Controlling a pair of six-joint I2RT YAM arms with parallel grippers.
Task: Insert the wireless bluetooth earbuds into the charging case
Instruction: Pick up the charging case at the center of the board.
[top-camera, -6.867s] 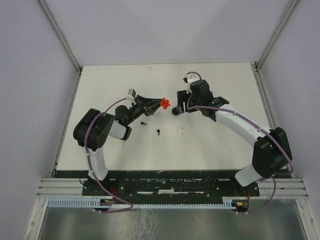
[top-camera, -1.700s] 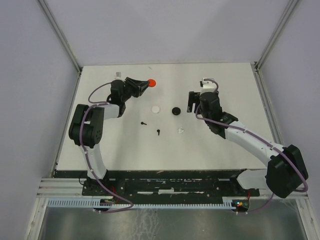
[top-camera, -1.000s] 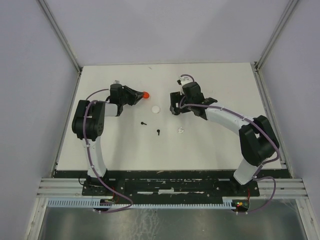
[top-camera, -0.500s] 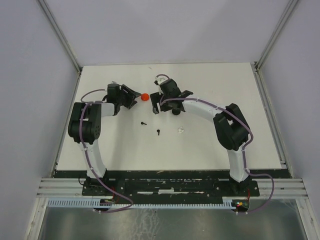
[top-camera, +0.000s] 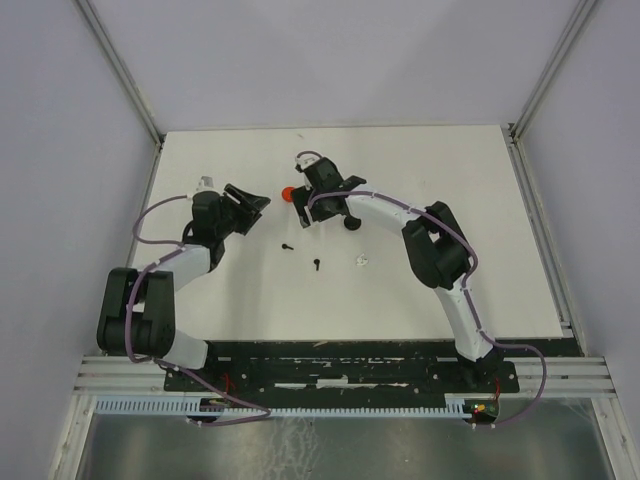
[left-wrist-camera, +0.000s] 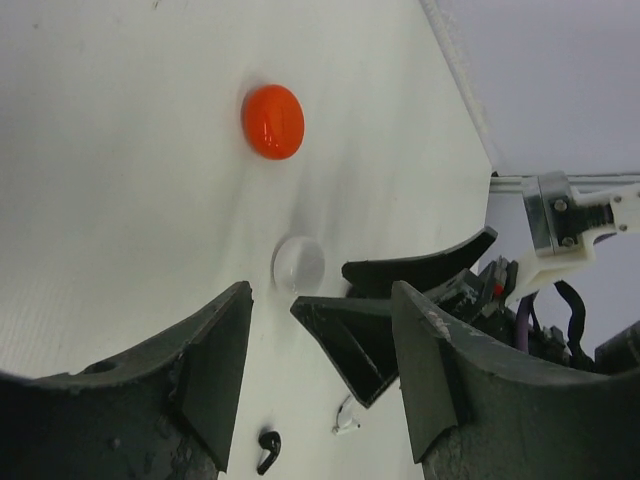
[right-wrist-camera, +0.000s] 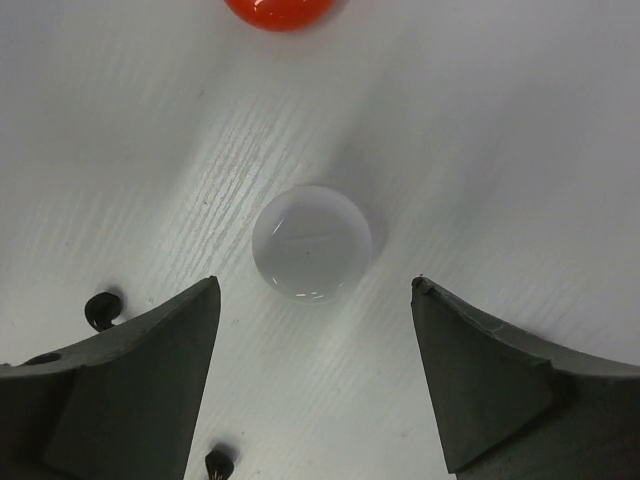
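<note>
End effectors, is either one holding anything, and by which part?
Neither. The left end effector and the right end effector are both open and empty; the white disc lies untouched under the right one.

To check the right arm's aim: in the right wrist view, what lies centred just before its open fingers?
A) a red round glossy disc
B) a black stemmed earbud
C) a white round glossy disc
C: the white round glossy disc sits centred before the open fingers of the right gripper; the red round glossy disc lies farther ahead.
</note>
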